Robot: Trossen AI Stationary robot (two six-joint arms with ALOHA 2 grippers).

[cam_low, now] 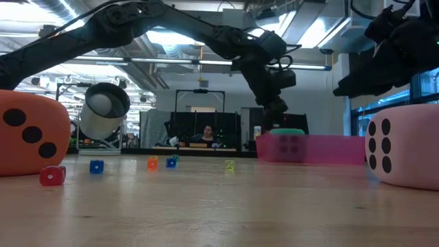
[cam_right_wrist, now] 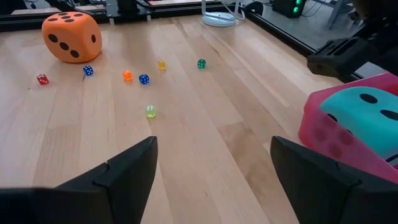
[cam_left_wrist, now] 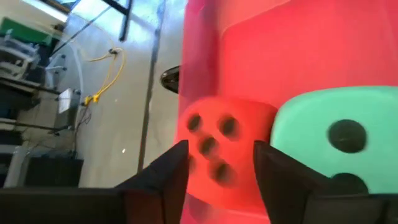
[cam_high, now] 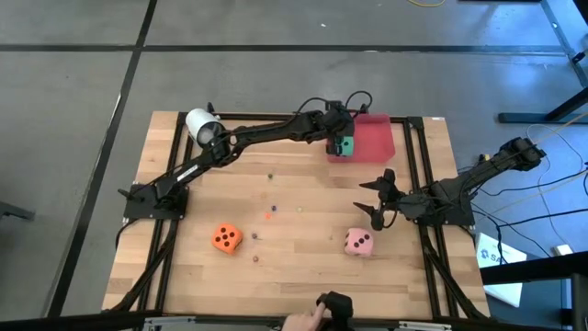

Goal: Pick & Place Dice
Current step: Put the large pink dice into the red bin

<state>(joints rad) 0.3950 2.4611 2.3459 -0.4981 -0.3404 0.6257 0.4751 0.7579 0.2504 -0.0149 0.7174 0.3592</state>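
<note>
A flat red tray (cam_high: pixel 378 138) sits at the table's far right. A green die (cam_high: pixel 346 145) and a red die (cam_left_wrist: pixel 214 146) lie side by side in it. My left gripper (cam_left_wrist: pixel 221 149) hangs over the tray's left end, open, and the red die shows blurred just past its fingertips. An orange die (cam_high: pixel 226 239) and a pink die (cam_high: pixel 358 242) rest on the wood near the front. My right gripper (cam_high: pixel 375 195) waits open above the table right of centre, just beyond the pink die, holding nothing. My left gripper's fingers (cam_left_wrist: pixel 177 168) slant down from the table's left onto the red die's two sides (cam_left_wrist: pixel 193 124). I cannot tell whether they touch it. The die is inside the tray beside the green die (cam_left_wrist: pixel 339 137).
Several tiny coloured dice (cam_right_wrist: pixel 144 79) are scattered over the table's middle. A white cylinder (cam_high: pixel 200 124) stands at the far left beside my left arm. A person's hand (cam_high: pixel 303 322) reaches a black object (cam_high: pixel 335 303) at the near edge. Bare wood lies between the orange and pink dice.
</note>
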